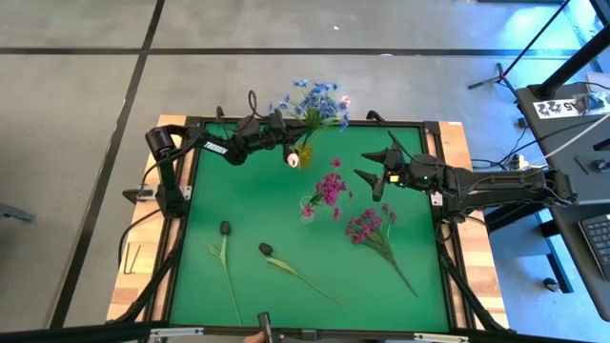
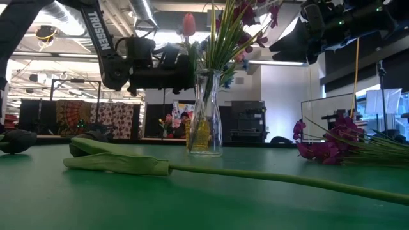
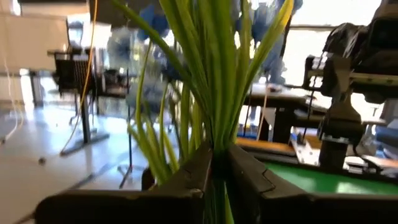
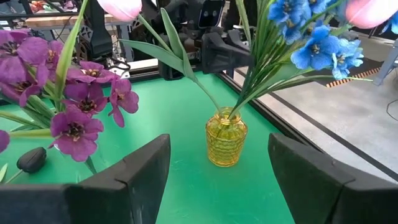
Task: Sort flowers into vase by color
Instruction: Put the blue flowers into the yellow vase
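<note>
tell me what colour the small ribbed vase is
Amber yellow glass vase, seen best in the right wrist view, with blue flowers in it.

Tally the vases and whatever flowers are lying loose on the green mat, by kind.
Vases: 2, the yellow vase and the clear vase
Dark-bud stems: 2
Magenta bunch: 1
Total: 5

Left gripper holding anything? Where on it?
Yes: left gripper pinches the blue flowers by their green stems, above the yellow vase. Right gripper is open, empty.
</note>
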`<state>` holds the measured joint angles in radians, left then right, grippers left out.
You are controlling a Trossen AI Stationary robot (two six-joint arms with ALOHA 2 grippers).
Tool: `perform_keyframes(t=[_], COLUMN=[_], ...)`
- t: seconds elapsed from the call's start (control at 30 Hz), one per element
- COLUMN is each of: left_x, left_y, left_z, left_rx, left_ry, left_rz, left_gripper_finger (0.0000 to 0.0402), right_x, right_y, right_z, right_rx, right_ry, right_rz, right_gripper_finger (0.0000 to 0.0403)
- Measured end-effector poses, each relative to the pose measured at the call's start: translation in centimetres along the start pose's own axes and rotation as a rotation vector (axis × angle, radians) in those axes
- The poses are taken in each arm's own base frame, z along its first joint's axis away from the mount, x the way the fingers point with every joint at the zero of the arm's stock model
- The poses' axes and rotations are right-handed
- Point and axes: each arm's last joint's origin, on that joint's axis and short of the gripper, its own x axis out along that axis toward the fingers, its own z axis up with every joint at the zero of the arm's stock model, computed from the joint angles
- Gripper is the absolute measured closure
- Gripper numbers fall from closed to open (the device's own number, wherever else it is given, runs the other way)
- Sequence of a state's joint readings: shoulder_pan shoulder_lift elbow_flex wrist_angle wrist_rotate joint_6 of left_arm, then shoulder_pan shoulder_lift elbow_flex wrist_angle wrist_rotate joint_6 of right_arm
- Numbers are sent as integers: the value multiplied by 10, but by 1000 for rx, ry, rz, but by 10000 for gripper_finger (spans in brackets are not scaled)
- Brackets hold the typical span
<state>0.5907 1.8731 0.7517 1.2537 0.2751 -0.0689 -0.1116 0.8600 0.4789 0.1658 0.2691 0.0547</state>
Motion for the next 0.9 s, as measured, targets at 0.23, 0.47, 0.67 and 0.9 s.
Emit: perform_keyframes(t=[0.23,0.47,0.67,0.9], left_x=[-4,-14,-28,-45], left_y=[-1,-5,-12,-25], left_z=[8,28,40,50], left_rx=[-35,-13,-3,15], left_ry=[136,249,390,545], left_rz=[32,74,69,99], left_gripper_finger=[346,316,277,253], right_x=[0,0,0,0], right_y=[0,0,0,0], right_z=[0,1,1,2], right_rx=[0,3,4,6], right_ry=[0,-10,-15,-21], right_rz=[0,1,1,1], right_gripper_finger=[133,133,133,133])
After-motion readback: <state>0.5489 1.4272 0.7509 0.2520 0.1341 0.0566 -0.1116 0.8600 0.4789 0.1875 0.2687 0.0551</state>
